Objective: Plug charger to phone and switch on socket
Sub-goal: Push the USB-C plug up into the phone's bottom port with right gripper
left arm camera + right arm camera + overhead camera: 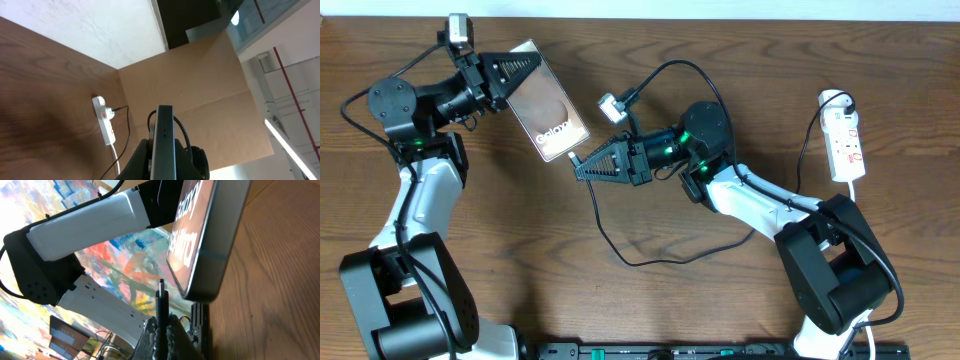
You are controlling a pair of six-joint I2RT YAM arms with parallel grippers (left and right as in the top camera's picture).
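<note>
Silvery and glossy, the flat rectangular phone (548,105) with its white "Galaxy" lettering is clamped at its far end in your left gripper (520,72). It is tilted, and the lettered end appears to hang clear of the brown wooden table (720,60). My read is that this hold is deliberate: it turns the charging end toward the other arm and leaves that end free to approach.

Your right gripper (592,163) is clenched on the charger (620,255), a thin black cable, right behind its small metal plug tip (161,287), so only a short stub sticks out. That short stub should stay stiff when you push. The rest of the cable trails in a slack loop across the wood toward the socket (846,140), so nothing drags on the tip.

In the right wrist view the tip is just beside the phone's end edge but not in it. It looks offset toward the screen side, and the port itself is not visible. You would need a small sideways correction before pushing in.

The small white elongated power strip with red markings lies well apart at the right edge, with a black plug seated in it. Whether its switch is on, you cannot tell from here. That step waits until a gripper is free.
</note>
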